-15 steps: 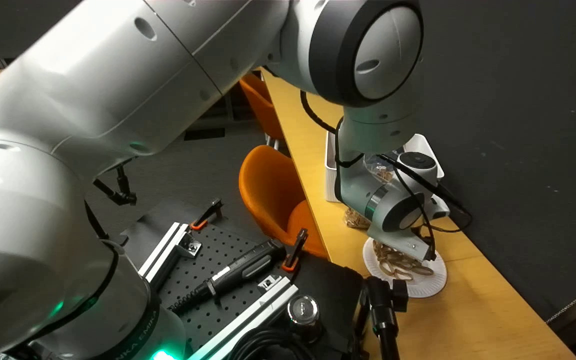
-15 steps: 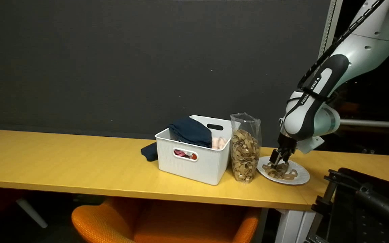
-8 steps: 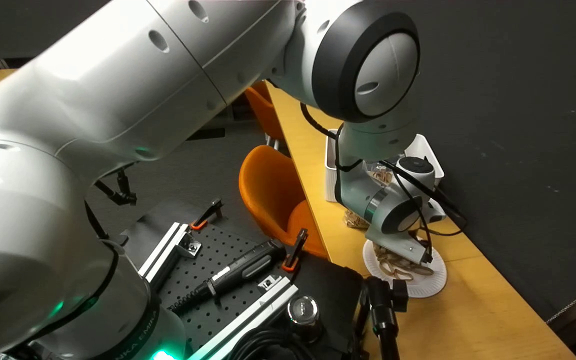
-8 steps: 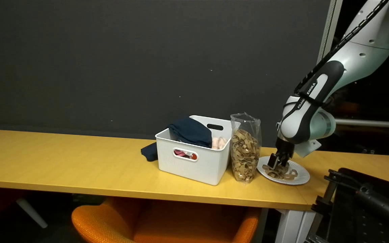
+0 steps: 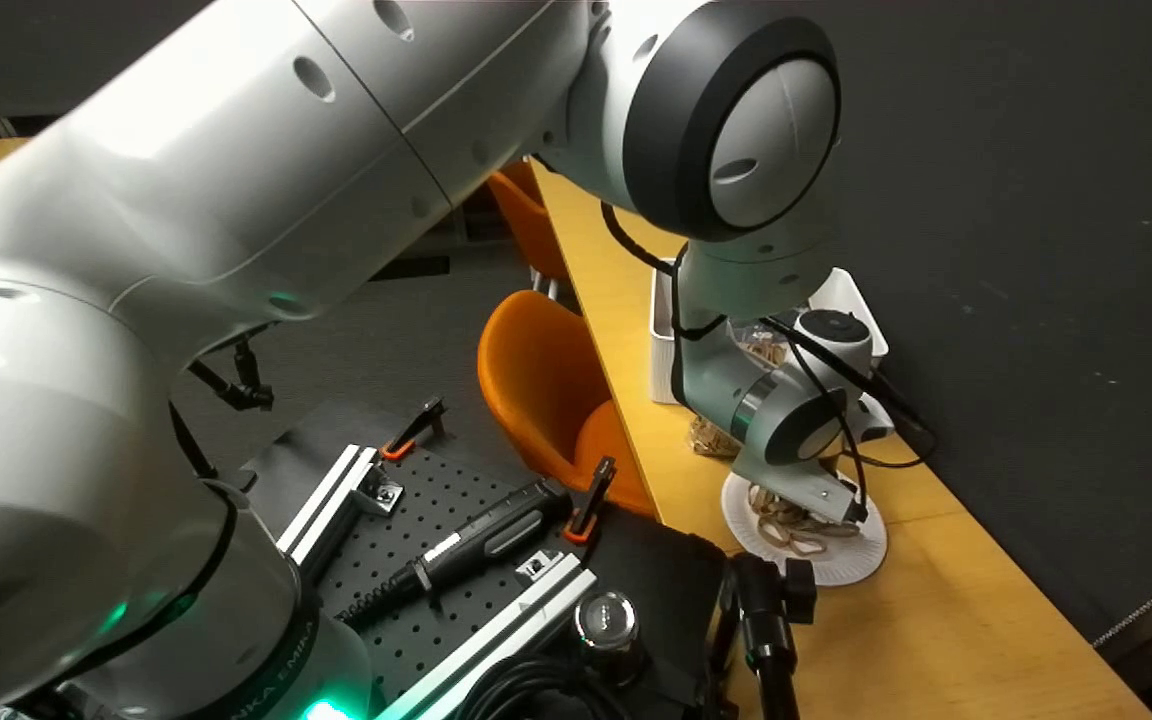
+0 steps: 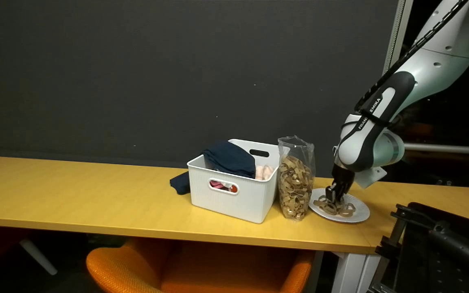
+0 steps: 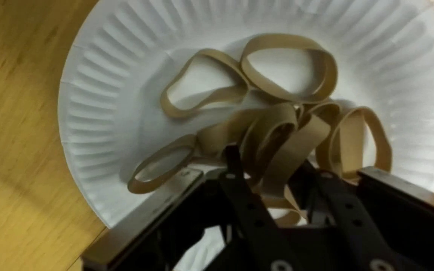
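The gripper [image 7: 269, 162] is pointed down over the plate [image 7: 92, 94], its fingers [image 7: 234, 160] set on either side of a tangle of bands [image 7: 296, 153], a placing by which, it is judged, several are taken in at once rather than one. The jaws are parted by a narrow gap only, and that gap is crowded with upended bands; whether these are firmly pinched or merely straddled cannot be told. The pile is gathered near the plate's middle, with other bands spread around it, and by the fluted rim they are presumably kept off the table [image 6: 96, 195]. In an exterior view, a clear bag [image 6: 295, 187] is seen between the plate and the basket [image 6: 218, 205], packed for most of its height with what look like more bands; it is kept upright, most likely, by that filling, and perhaps by the basket close beside it, though contact cannot be made out. In the basket, a navy cloth [image 6: 234, 160] is heaped above the rim, as though the space below were taken up, with a pale pink cloth [image 6: 264, 173] toward one end. Another navy piece [image 6: 180, 183] is laid on the table, just beside the basket.
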Motion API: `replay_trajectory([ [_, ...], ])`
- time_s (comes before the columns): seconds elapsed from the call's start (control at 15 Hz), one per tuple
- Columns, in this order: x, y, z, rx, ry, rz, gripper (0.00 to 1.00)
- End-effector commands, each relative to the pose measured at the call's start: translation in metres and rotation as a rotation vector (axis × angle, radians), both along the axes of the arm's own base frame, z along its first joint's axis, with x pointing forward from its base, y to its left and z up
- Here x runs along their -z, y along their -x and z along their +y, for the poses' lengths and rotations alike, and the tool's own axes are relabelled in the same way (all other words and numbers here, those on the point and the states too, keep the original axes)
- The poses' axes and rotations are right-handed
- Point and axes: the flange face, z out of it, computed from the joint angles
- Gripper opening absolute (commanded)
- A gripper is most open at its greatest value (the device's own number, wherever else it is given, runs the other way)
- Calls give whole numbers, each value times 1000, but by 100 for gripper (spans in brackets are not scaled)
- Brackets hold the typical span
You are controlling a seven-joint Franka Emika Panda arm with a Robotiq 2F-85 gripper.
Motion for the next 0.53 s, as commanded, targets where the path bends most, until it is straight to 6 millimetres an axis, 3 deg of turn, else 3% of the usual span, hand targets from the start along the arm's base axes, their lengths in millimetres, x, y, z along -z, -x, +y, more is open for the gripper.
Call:
replay_trajectory([
  [0.0, -16, -1, -1, 6, -10, -18, 5],
  [0.2, -32, 3, -4, 19, -7, -31, 0],
  [0.47, -74, 11, -10, 48, 3, -46, 2],
])
